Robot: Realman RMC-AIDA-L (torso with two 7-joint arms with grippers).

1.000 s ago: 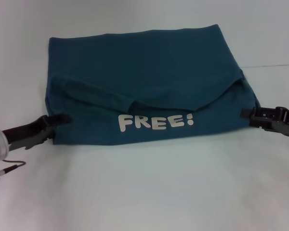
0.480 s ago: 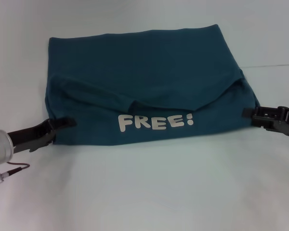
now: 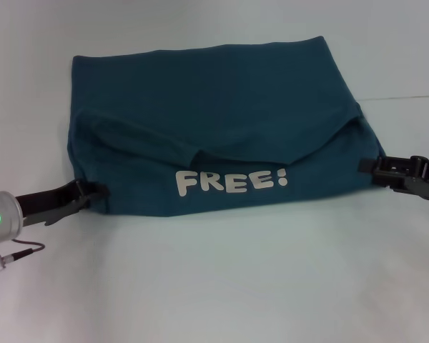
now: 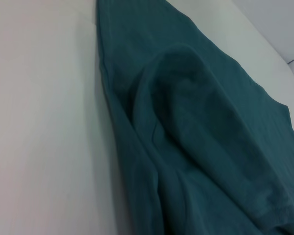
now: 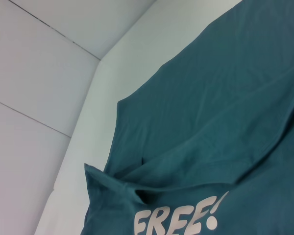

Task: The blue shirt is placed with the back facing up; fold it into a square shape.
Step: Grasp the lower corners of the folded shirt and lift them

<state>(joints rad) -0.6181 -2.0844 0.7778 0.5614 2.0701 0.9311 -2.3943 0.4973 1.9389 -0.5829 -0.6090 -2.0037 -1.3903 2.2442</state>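
The blue shirt (image 3: 214,121) lies on the white table, its near part folded over so that white "FREE!" lettering (image 3: 231,181) faces up. My left gripper (image 3: 94,191) rests low at the shirt's near left corner, touching the cloth edge. My right gripper (image 3: 367,166) sits at the shirt's near right edge, above the fabric. The left wrist view is filled by rumpled folds of the blue shirt (image 4: 196,127) beside bare table. In the right wrist view the blue shirt (image 5: 220,107) shows with its lettering (image 5: 179,218).
The white table (image 3: 214,286) stretches bare in front of the shirt and to both sides. A seam line (image 3: 407,97) runs across the surface at the back right. A pale wall panel (image 5: 34,73) shows beyond the table in the right wrist view.
My left gripper has shifted slightly and begun closing at the shirt's near left corner. The right gripper and the shirt have hardly moved.
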